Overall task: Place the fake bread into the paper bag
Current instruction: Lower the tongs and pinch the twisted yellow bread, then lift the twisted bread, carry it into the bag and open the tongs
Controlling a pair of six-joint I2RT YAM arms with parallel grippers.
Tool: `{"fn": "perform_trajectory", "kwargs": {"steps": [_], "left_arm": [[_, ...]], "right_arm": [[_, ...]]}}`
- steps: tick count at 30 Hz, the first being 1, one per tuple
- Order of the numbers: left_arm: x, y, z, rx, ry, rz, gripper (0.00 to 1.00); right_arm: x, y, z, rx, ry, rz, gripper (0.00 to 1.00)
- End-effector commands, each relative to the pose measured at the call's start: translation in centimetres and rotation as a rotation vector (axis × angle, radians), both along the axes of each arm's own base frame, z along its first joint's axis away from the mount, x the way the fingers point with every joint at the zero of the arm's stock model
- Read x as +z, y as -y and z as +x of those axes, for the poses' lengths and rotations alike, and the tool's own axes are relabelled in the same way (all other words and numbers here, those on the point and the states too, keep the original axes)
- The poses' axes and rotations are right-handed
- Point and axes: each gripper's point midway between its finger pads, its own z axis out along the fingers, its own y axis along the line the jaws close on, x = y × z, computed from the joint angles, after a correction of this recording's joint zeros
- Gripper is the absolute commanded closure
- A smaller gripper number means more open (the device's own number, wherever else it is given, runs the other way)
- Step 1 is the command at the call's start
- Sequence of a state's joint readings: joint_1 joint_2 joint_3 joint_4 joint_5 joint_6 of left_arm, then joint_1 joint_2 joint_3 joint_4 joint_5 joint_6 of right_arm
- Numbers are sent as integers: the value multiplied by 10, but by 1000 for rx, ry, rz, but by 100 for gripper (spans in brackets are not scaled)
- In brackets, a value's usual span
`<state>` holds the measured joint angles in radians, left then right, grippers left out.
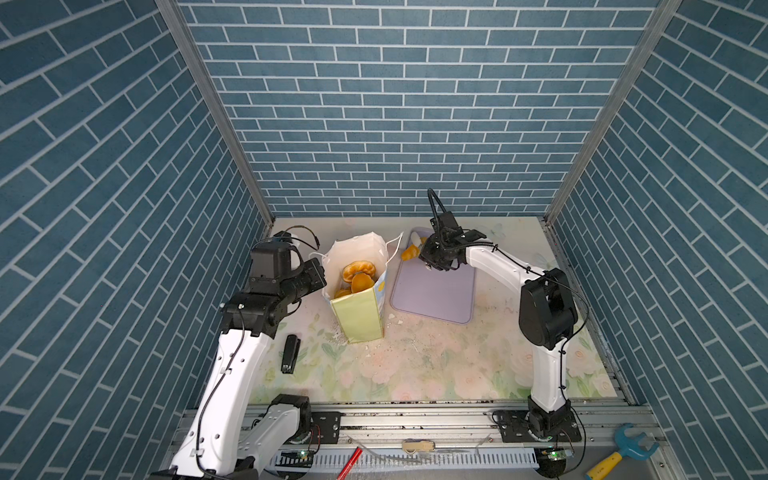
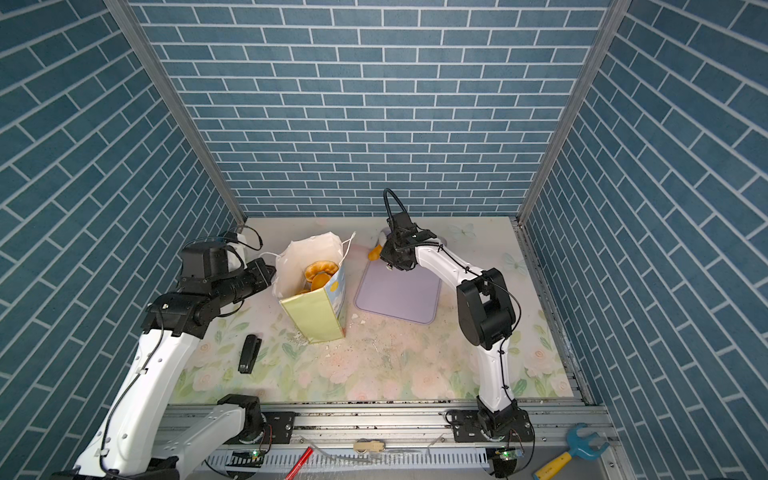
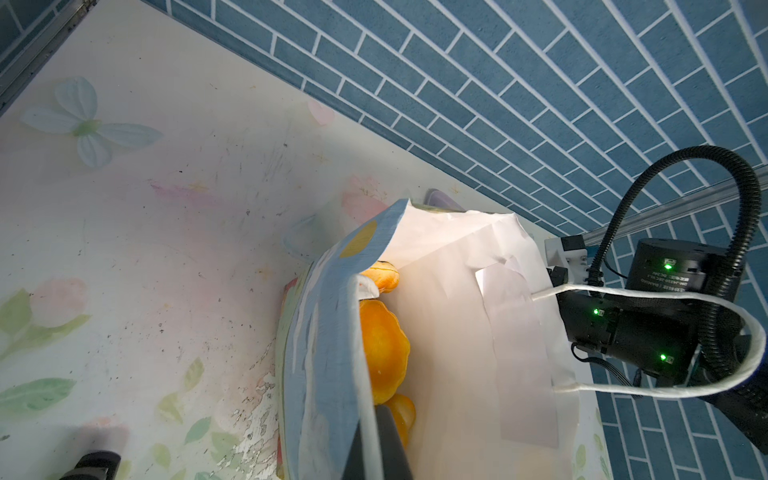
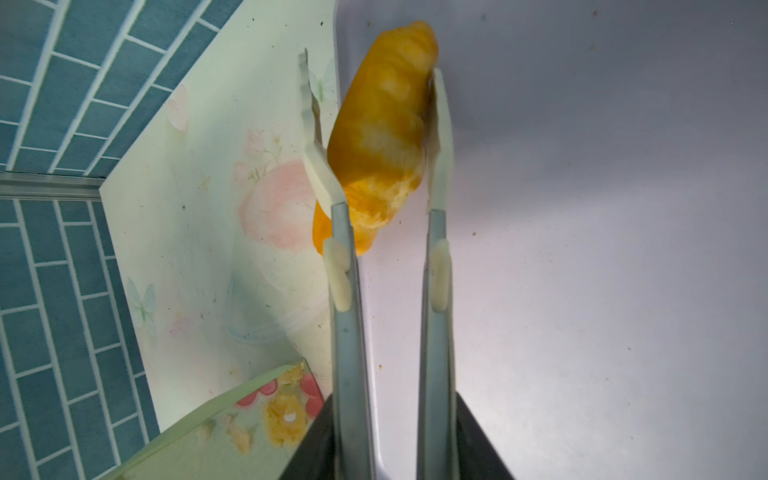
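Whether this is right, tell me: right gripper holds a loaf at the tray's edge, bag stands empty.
Wrong on the bag: it already holds bread, as both top views show. The right gripper does hold a loaf at the tray's edge.

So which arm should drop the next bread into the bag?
The right: the right pincer clasps the twisted loaf beside the paper bag, while the left pincer is occupied pinching the bag's wall.
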<state>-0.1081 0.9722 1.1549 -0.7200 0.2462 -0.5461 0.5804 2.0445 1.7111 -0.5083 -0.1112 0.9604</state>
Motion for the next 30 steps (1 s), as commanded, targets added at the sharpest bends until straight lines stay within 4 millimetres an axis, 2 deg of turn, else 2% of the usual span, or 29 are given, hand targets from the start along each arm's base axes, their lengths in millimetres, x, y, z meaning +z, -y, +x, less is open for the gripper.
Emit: {"fn": "perform_trajectory", "kwargs": {"steps": [1,4,7,12,17,21,26,30], "left_arm": [[2,-1,-4,5,13,8,100],[3,-2,-6,6,14,9,100],[4,-2,-7,6,18,8,100],[7,-2,-8,5,26,5,100],[5,1,-7,-6,25,-2,100],[4,3,-5,-10,24,-20,100],[-2,7,-1,-15,36,-55,100],[-8,11,5,-15,27,-90,100]], "right_arm": [[4,-5,0,12,13,37,66],[3,-1,-3,10,7,30,72],[12,6,-7,17,38,6,78],[33,33,-18,14,103,-59,86],[58,56,-37,63,179,-94,89],[97,68,-54,129,258,-119,89],[173,92,-75,180,437,-183,90],[232,95,-94,266,551,-180,90]]}}
